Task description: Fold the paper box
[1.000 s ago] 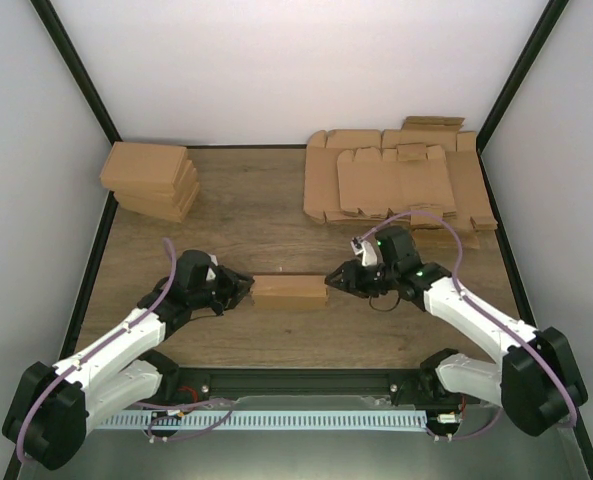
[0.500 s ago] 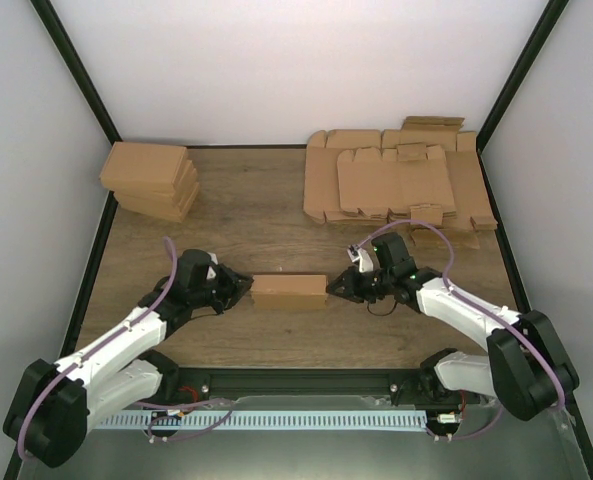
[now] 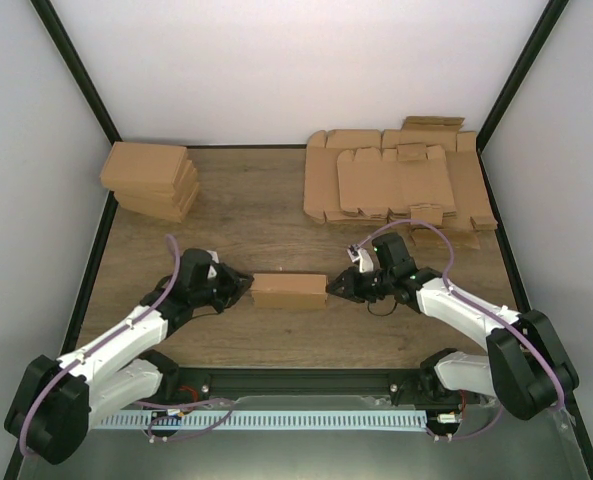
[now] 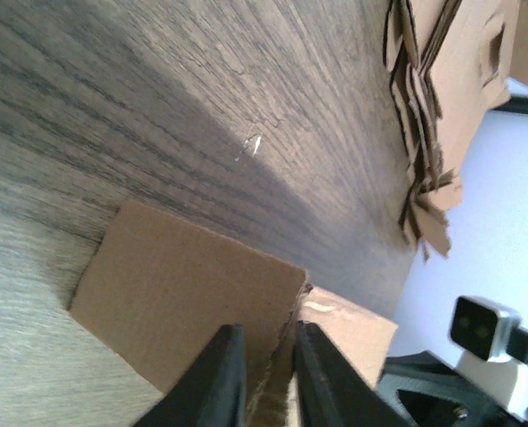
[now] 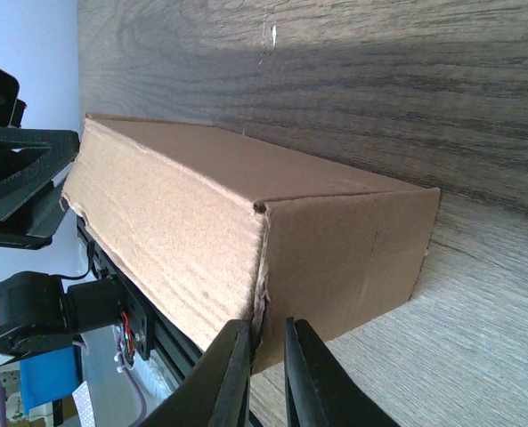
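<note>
The light-brown cardboard paper box (image 3: 289, 290) lay folded on the wooden tabletop (image 3: 256, 210), between both arms. The left hand (image 3: 245, 288) was part open at its left end, the right hand (image 3: 332, 287) at its right end.

left gripper (image 4: 265, 342) part open at paper box (image 4: 182, 289) edge

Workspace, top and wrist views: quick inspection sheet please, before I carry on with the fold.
Surface: wood-grain table, one small pale mark near the box.
Job's things: paper box, closed up, lying flat between the arms.
Clutter: flat cardboard sheets far right; stack of folded boxes far left.
Grippers: left gripper and right gripper each part open at one end of the box.
Cables: lilac cables loop along both arms, clear of the box.
Surroundings: white walls, black frame posts.
</note>
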Available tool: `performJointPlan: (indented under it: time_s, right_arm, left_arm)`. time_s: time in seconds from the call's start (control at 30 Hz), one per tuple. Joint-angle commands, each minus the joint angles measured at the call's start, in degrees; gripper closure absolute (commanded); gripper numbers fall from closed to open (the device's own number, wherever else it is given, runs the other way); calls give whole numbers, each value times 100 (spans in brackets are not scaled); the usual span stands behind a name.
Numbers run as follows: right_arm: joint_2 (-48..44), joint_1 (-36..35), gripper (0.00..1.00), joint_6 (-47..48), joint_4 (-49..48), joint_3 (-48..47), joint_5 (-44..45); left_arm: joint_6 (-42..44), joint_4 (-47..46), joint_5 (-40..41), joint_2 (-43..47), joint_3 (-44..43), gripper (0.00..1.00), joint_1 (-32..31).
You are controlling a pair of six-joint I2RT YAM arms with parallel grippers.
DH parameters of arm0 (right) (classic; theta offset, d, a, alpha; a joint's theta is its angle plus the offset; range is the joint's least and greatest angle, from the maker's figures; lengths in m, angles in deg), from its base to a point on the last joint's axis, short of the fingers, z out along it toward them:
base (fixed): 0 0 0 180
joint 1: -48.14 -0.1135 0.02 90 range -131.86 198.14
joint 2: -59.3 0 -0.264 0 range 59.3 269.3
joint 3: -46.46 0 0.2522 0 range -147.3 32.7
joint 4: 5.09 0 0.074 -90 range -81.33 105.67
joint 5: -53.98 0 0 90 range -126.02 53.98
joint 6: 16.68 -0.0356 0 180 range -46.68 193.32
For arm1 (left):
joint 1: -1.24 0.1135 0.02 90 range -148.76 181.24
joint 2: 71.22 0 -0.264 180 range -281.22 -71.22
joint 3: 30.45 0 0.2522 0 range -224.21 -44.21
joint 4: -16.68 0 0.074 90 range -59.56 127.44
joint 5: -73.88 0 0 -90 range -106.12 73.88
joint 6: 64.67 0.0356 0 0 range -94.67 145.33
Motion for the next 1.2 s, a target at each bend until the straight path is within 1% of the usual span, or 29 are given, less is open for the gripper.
performJointPlan:
  time_s: [0.0, 0.2, 0.33, 0.47, 0.67, 0.77, 0.93, 1.0, 1.1, 1.17]
  right_arm:
    - [128, -16, 86, 156, 507, 148, 560]
    - [113, -16, 85, 207, 575, 69, 587]
    - [120, -16, 85, 227, 576, 56, 580]
    - [102, -16, 86, 236, 585, 55, 578]
    - [100, -16, 85, 250, 563, 72, 548]
    - [91, -16, 85, 254, 563, 72, 550]
    - [67, -17, 85, 249, 553, 86, 538]
    - [59, -16, 86, 245, 549, 93, 537]
    - [50, -16, 85, 257, 559, 99, 537]
    - [52, -15, 85, 254, 552, 98, 544]
  left_arm:
    - [302, 776, 71, -54, 140, 76, -36]
    - [854, 1406, 391, 371, -544, 54, -32]
    - [1452, 1521, 177, 577, -851, 49, -16]
    - [1850, 1528, -328, 525, -857, 49, -1]
    - [2347, 1486, -912, 147, -855, 47, 45]
    - [2279, 1404, -948, 105, -756, 45, 71]
    - [2035, 1152, -1000, 142, -495, 44, 166]
    - [1953, 1060, -1039, 101, -401, 46, 196]
    - [1869, 1035, -1000, 65, -271, 53, 259]
    - [1791, 999, -945, 101, -165, 55, 311]
